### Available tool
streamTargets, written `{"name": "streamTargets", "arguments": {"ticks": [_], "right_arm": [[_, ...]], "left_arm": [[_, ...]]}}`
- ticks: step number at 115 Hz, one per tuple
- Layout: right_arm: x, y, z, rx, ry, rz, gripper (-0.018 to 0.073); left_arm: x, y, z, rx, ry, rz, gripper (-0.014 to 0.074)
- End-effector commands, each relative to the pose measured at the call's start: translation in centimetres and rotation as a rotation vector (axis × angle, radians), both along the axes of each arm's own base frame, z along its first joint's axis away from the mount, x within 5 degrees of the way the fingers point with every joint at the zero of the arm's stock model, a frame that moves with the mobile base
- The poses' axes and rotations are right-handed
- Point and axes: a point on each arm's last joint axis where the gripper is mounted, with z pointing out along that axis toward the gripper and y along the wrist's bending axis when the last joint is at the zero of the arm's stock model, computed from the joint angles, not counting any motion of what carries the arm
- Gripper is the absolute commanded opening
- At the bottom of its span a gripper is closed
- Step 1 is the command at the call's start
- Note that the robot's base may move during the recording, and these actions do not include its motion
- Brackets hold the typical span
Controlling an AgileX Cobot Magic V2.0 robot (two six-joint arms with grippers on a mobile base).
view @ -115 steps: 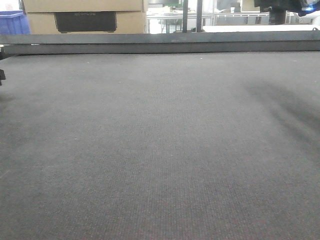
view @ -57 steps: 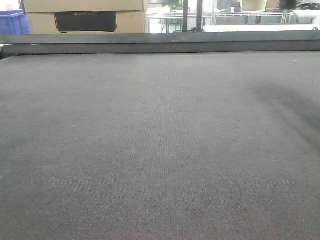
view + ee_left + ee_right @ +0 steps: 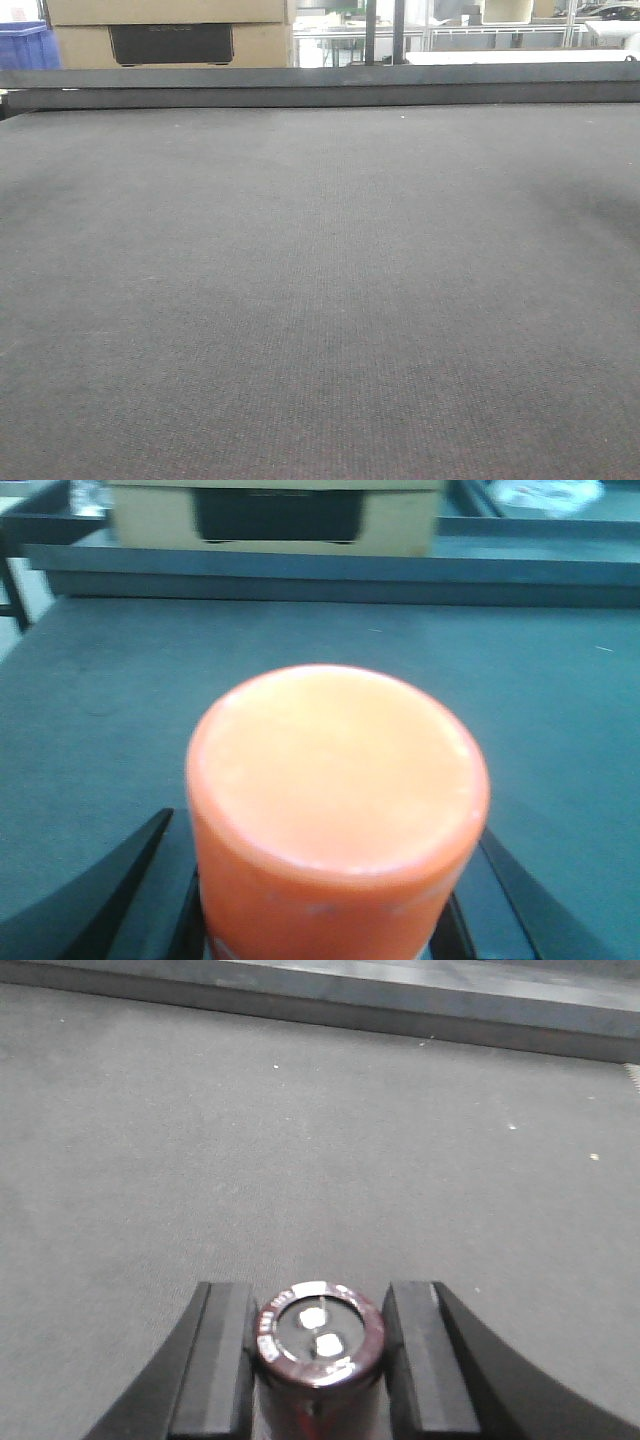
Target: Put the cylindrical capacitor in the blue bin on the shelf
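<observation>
- The right end effector (image 3: 318, 1300) is clamped on the small dark maroon-black cylindrical capacitor (image 3: 320, 1338), whose flat end with two metal terminals faces the wrist camera.
- The left end effector (image 3: 325, 830) grips a smooth orange cylinder (image 3: 335, 770) between its black fingers (image 3: 140, 880).
- Both are held over the dark grey felt surface (image 3: 320, 300); a tan cardboard box (image 3: 170, 30) stands beyond its far rail.

One cylindrical capacitor (image 3: 318, 1338); one orange cylinder (image 3: 338, 800); one cardboard box (image 3: 265, 44); one blue crate (image 3: 22, 47)
</observation>
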Motion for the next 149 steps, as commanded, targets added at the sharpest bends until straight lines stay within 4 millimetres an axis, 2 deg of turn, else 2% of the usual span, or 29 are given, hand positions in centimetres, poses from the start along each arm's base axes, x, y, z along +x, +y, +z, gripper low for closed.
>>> {"name": "streamTargets", "arguments": {"ticks": [1, 16, 32, 50, 62, 79, 149], "right_arm": [[-1.9, -0.2, 1.8, 0.005, -0.039, 0.002, -0.0162], [-4.1, -0.5, 2.8, 0.003, -0.030, 0.004, -0.0162], [-6.6, -0.8, 3.7, 0.004, -0.037, 0.005, -0.0162], [-9.2, -1.1, 3.7, 0.011, -0.076, 0.005, -0.0162], [-10.6, -1.3, 3.4, 0.013, -0.093, 0.005, -0.0162], [-11.4, -1.4, 3.4, 0.015, -0.110, 0.005, -0.0162], [-11.4, -1.4, 3.4, 0.015, -0.110, 0.005, -0.0162]], "left_arm": [[-2.2, -0.7, 1.3, 0.007, 0.008, -0.036, -0.0111], [-4.9, -0.9, 2.3, 0.016, 0.048, -0.062, -0.0111], [-7.6, -0.2, 3.4, 0.011, 0.059, -0.056, -0.0111], [-10.3, 0.6, 4.3, 0.011, 0.068, -0.048, -0.0111], [-11.4, 0.8, 4.8, 0.006, 0.050, -0.046, -0.0111], [-11.7, 0.9, 5.1, 0.000, 0.024, -0.048, -0.0111], [-11.7, 0.9, 5.1, 0.002, 0.024, -0.047, -0.0111]]}}
